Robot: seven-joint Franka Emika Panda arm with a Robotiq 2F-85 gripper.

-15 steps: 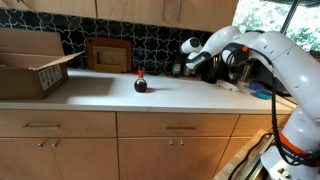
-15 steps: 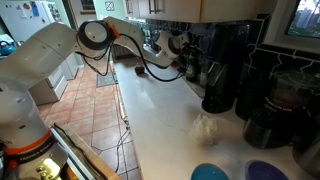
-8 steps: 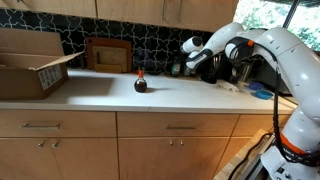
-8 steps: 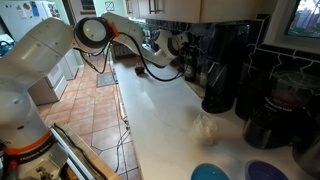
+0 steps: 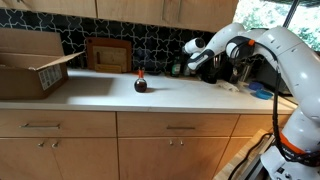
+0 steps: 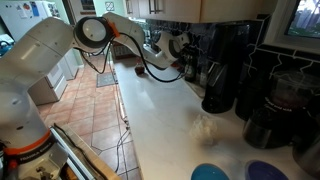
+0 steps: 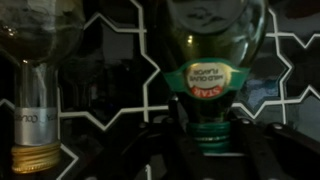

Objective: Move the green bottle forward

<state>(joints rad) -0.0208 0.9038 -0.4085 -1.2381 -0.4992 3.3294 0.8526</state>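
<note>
The green bottle, made of smooth shiny glass with a round body and a thin neck, is seen at the back edge of the bench. Its neck is flanked by the dark gripper. Whether the jaws squeeze it cannot be told. The arm has moved a little since the earlier frame.

On the worktop, a cardboard box sits at the left and a small bottle stands near the middle, with wooden cutting boards against the wall behind. Just right of the middle, the claw straddles the STAR bottle at its neck. Another bottle stands beside it.
</note>
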